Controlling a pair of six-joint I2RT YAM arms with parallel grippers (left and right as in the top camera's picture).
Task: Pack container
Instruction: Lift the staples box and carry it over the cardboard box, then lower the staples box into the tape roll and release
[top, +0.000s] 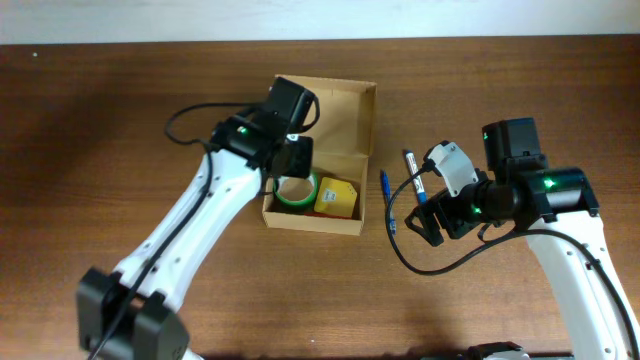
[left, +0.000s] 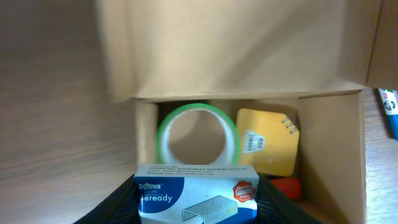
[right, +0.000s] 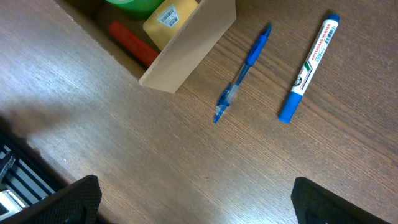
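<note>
My left gripper (left: 198, 214), clamped on the staples box (left: 198, 191), hangs directly above the container (left: 329, 143), over its green tape roll (left: 198, 109).

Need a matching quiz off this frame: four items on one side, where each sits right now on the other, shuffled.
Things:
1. staples box
2. green tape roll
3. blue pen
4. marker

Places:
A. inside the cardboard box, beside the yellow packet
B. on the table, farther from the box than the other writing tool
C. between the left gripper's fingers, above the open box
D. on the table, closest to the box's outer wall

Pairs: 1-C, 2-A, 3-D, 4-B
</note>
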